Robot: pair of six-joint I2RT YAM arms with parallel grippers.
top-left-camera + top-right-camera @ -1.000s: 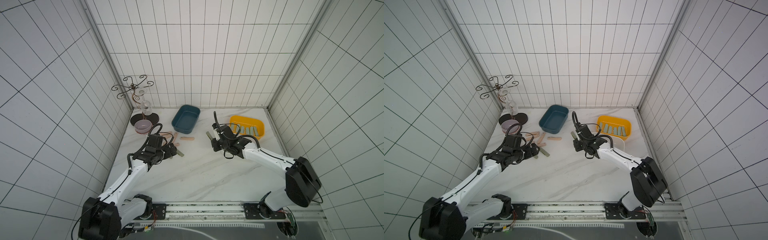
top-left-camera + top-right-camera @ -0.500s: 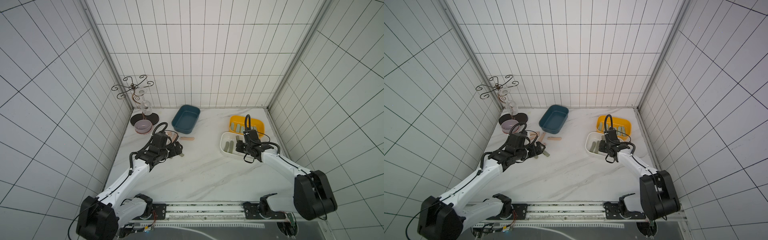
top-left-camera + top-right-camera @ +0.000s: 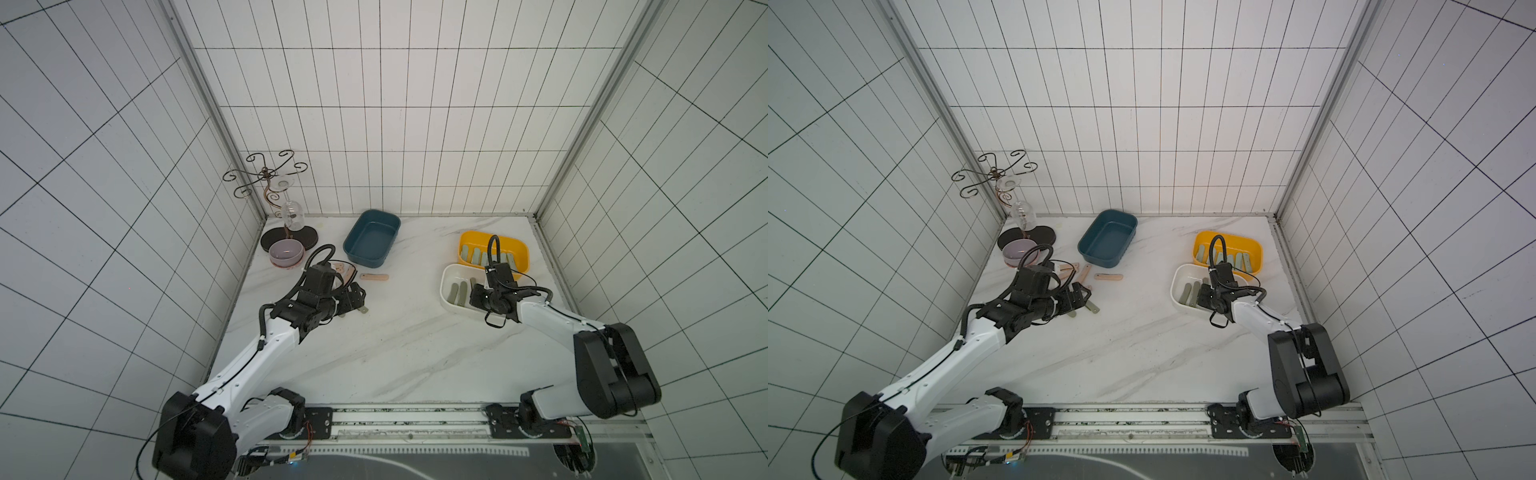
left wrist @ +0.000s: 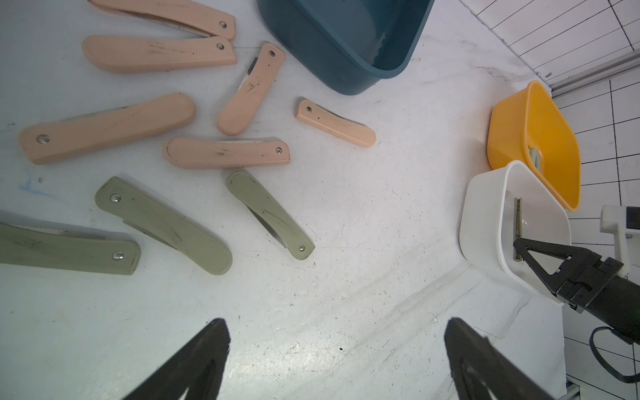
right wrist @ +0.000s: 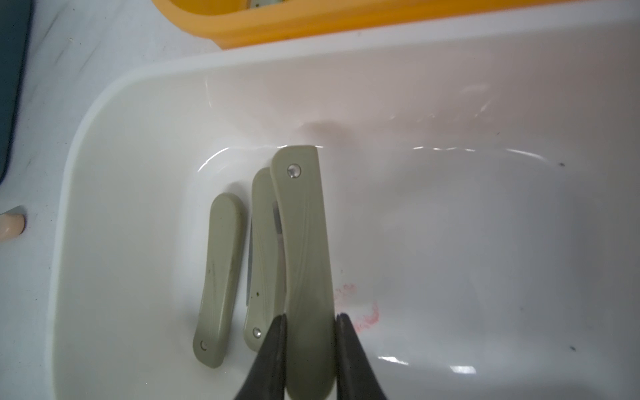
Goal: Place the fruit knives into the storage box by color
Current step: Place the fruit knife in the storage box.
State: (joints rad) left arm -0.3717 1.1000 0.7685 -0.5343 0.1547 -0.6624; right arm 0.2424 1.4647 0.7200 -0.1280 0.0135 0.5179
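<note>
Several peach-pink fruit knives and three olive fruit knives lie loose on the marble table beside the empty blue storage box. My left gripper hangs open well above bare table near them, also seen in a top view. My right gripper is shut on an olive fruit knife, held inside the white storage box above two olive knives lying on its floor. The yellow storage box behind holds several pale mint knives.
A wire glass rack with a hanging wine glass and a lilac bowl stand at the back left corner. Tiled walls close in the table on three sides. A single peach knife lies apart near the blue box.
My right arm has swung from the table's middle to the right, carrying the olive knife over and into the white box. My left gripper has shifted slightly along the loose knives, still open.
</note>
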